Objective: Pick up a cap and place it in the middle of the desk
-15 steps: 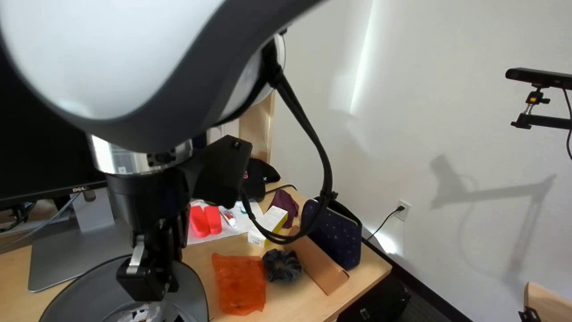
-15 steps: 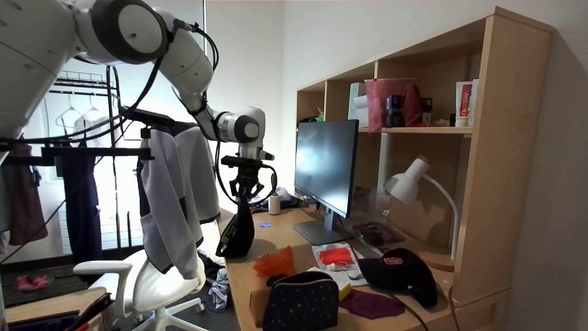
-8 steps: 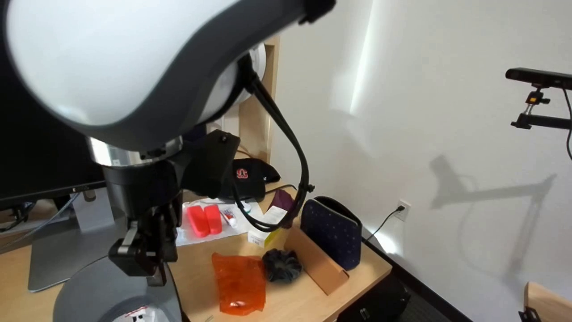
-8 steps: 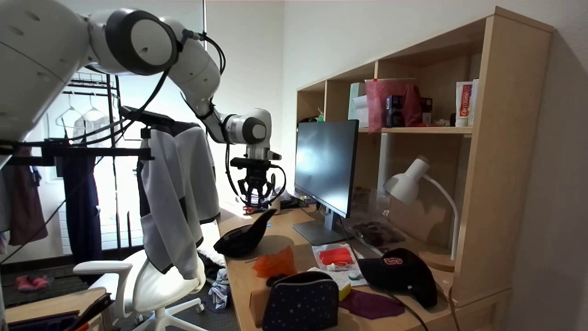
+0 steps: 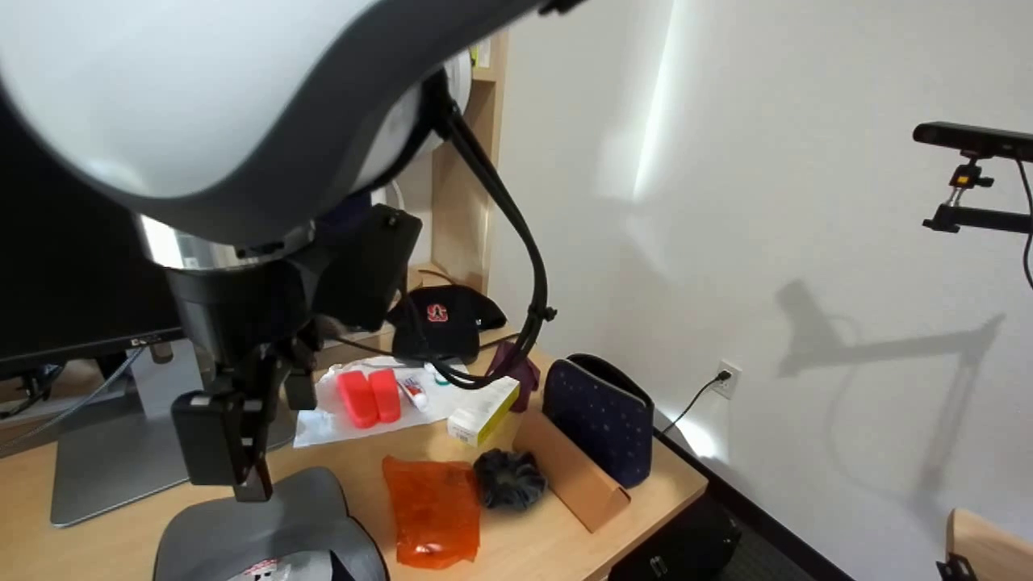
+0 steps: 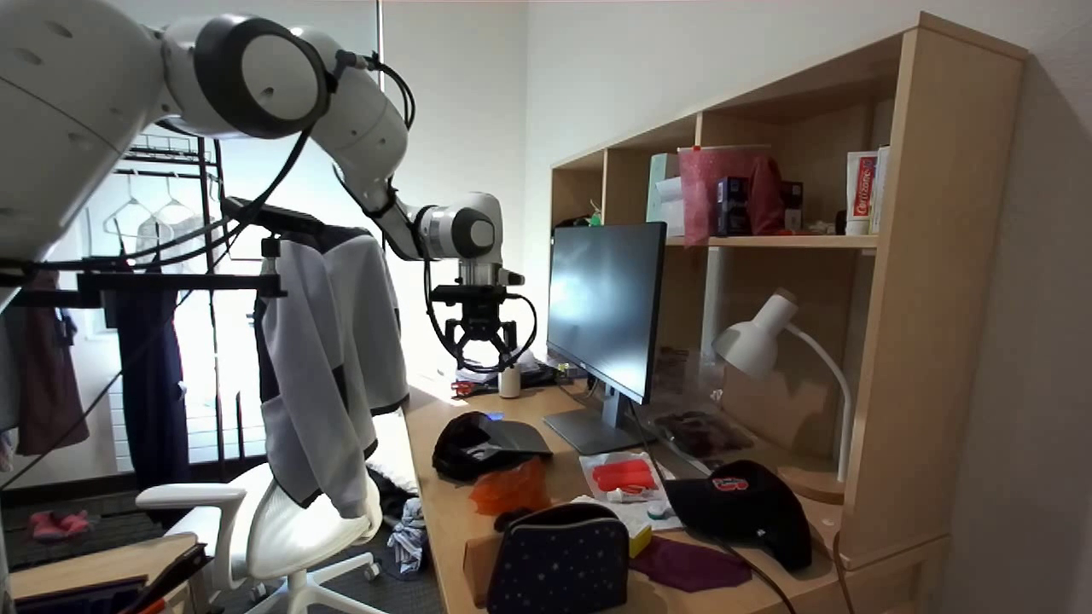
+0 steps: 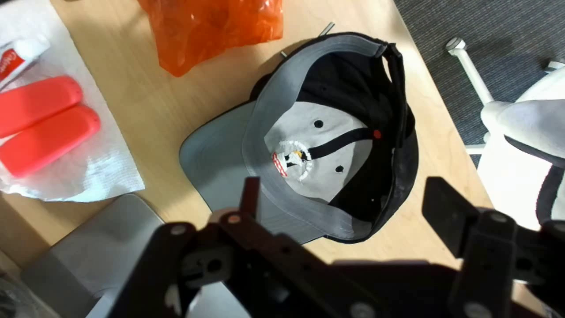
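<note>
Sitting belly-up on the desk (image 7: 150,106), the grey cap (image 7: 304,137) is chilling below the tool (image 6: 480,344), apart from it, brim toward the monitor stand (image 6: 589,431). Tool's spread pretty wide btw.

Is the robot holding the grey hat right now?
No, in an exterior view the end effector hangs open, clear of the grey cap, which lies below it on the desk.
</note>
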